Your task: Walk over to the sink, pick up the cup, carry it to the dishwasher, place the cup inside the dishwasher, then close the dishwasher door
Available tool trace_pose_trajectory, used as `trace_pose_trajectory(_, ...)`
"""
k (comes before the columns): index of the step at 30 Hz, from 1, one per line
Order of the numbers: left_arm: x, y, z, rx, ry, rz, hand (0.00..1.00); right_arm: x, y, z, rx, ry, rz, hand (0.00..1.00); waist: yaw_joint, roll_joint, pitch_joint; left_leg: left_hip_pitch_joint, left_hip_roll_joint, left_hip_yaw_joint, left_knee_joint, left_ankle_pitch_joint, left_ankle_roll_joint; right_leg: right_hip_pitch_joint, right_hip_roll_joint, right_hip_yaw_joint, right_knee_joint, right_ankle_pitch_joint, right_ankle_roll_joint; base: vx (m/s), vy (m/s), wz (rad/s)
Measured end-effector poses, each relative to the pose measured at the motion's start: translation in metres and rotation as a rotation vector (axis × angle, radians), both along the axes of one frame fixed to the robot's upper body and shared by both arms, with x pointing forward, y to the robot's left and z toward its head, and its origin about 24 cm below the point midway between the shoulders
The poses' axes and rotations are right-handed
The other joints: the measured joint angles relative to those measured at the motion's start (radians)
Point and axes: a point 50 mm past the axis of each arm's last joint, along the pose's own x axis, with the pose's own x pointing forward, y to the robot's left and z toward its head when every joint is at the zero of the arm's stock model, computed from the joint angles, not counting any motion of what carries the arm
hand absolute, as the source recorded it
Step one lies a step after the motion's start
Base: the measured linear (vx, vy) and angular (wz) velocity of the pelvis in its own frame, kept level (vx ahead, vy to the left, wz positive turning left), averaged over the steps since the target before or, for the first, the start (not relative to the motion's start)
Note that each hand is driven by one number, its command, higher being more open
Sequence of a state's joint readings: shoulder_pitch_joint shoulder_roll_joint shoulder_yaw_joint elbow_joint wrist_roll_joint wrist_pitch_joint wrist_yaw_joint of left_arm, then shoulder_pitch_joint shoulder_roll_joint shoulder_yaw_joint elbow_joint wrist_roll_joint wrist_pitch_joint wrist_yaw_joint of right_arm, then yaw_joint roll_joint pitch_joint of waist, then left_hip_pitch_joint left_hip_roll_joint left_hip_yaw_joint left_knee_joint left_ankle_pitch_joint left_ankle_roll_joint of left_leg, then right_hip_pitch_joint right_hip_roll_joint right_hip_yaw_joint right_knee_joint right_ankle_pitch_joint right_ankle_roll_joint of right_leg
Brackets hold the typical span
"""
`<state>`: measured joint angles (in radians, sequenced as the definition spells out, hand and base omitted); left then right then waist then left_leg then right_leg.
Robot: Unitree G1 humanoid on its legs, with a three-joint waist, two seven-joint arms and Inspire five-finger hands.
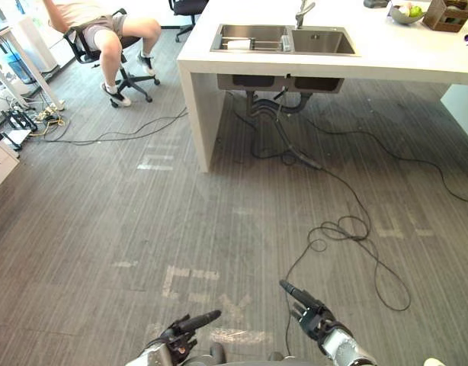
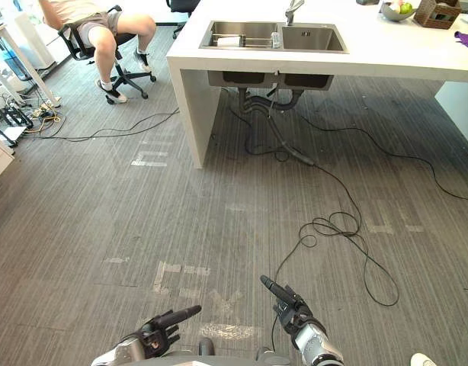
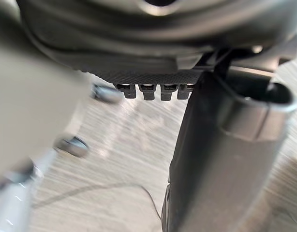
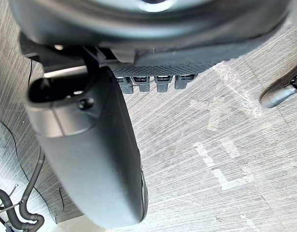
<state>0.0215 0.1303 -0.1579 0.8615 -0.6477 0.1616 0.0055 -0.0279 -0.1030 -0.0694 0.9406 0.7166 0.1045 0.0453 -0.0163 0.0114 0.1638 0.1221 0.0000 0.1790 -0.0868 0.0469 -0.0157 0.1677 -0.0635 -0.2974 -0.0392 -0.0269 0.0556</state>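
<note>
Approach: left hand (image 1: 177,335) and right hand (image 1: 314,316) low, loose-fingered, empty; sink (image 1: 325,42) at 12 o'clock, well apart; advise walking straight, halting square at white counter (image 1: 333,69).

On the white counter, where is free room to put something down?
Bare: the counter stretch right of the sink, before the bowl and basket. The front strip is narrow. Crowded: the far right corner.

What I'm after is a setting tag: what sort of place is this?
Probably a mock kitchen in an office or lab: a white counter with a steel sink, loose cables on the floor, a person on an office chair.
</note>
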Motion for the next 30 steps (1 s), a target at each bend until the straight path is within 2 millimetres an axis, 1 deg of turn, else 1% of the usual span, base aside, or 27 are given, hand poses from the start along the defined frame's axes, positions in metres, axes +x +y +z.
trace_pose_trajectory(2,0.009,-0.005,0.005,0.03,-0.048,-0.019,1.0,0.0,0.0,0.0,-0.01,0.001,0.012,1.0,-0.002,0.0,0.001,-0.001,0.0,0.0,0.0,0.0,0.0,-0.001,0.0,0.0,0.001,-0.001,0.001,0.0,0.0,0.0)
trace_pose_trajectory(4,0.017,-0.004,0.01,0.102,-0.093,-0.032,1.0,0.001,-0.001,0.002,-0.04,-0.016,0.035,1.0,-0.003,0.001,0.001,-0.002,0.002,0.001,0.0,0.001,-0.002,-0.004,0.001,0.0,0.006,-0.002,0.004,-0.03,-0.012,-0.01)
trace_pose_trajectory(7,0.021,0.002,0.014,0.2,-0.119,-0.044,1.0,0.01,-0.003,0.009,-0.098,-0.073,0.082,1.0,-0.003,0.001,0.001,-0.008,0.004,0.001,0.0,0.003,-0.004,-0.015,0.0,0.001,0.017,-0.004,0.006,-0.04,-0.007,0.0)
trace_pose_trajectory(10,0.022,0.006,0.015,0.253,-0.13,-0.038,1.0,0.018,-0.004,0.016,-0.145,-0.118,0.115,1.0,-0.002,0.001,0.002,-0.005,0.002,0.001,0.0,0.003,-0.004,-0.015,-0.004,0.0,0.024,-0.006,0.009,-0.02,0.004,0.01)
trace_pose_trajectory(13,0.022,0.007,0.017,0.286,-0.144,-0.059,1.0,0.02,-0.004,0.017,-0.164,-0.128,0.141,1.0,0.001,0.001,0.001,-0.003,-0.001,0.002,-0.002,0.003,-0.004,-0.015,-0.008,0.0,0.028,-0.006,0.009,-0.04,0.013,0.01)
trace_pose_trajectory(18,0.025,0.006,0.02,0.359,-0.174,-0.143,1.0,0.015,-0.001,0.014,-0.191,-0.111,0.202,1.0,0.001,0.0,0.002,0.004,-0.003,0.01,-0.004,0.003,-0.004,-0.015,-0.012,0.008,0.039,-0.006,0.009,-0.03,0.007,-0.04)
trace_pose_trajectory(21,0.024,0.006,0.02,0.383,-0.17,-0.152,1.0,0.008,0.003,0.011,-0.177,-0.095,0.221,1.0,0.002,0.0,0.002,0.013,-0.003,0.022,-0.005,0.003,-0.004,-0.015,-0.012,0.02,0.048,-0.006,0.009,-0.05,0.008,-0.13)
trace_pose_trajectory(26,0.014,0.011,0.017,0.382,-0.14,-0.153,1.0,-0.007,0.004,0.004,-0.14,-0.05,0.238,1.0,0.003,-0.009,0.007,0.018,-0.004,0.039,-0.006,0.001,-0.002,-0.021,-0.016,0.033,0.059,-0.007,0.006,-0.06,0.013,-0.08)
trace_pose_trajectory(28,0.006,0.013,0.014,0.376,-0.107,-0.155,1.0,-0.01,0.004,0.001,-0.13,-0.03,0.243,1.0,0.006,-0.011,0.008,0.01,-0.003,0.071,-0.006,-0.002,0.014,-0.052,-0.022,0.046,0.094,-0.02,0.006,-0.05,0.035,-0.18)
trace_pose_trajectory(29,0.005,0.012,0.013,0.373,-0.101,-0.155,1.0,-0.011,0.004,0.001,-0.129,-0.025,0.243,1.0,0.006,-0.012,0.009,0.009,-0.004,0.079,-0.006,-0.003,0.016,-0.062,-0.027,0.046,0.111,-0.028,0.008,-0.01,0.05,-0.01)
trace_pose_trajectory(30,0.003,0.012,0.013,0.357,-0.093,-0.142,1.0,-0.014,0.004,-0.001,-0.128,-0.014,0.24,1.0,0.005,-0.017,0.011,0.009,-0.008,0.096,-0.005,-0.009,0.028,-0.079,-0.042,0.04,0.153,-0.052,0.024,0.01,0.062,0.18)
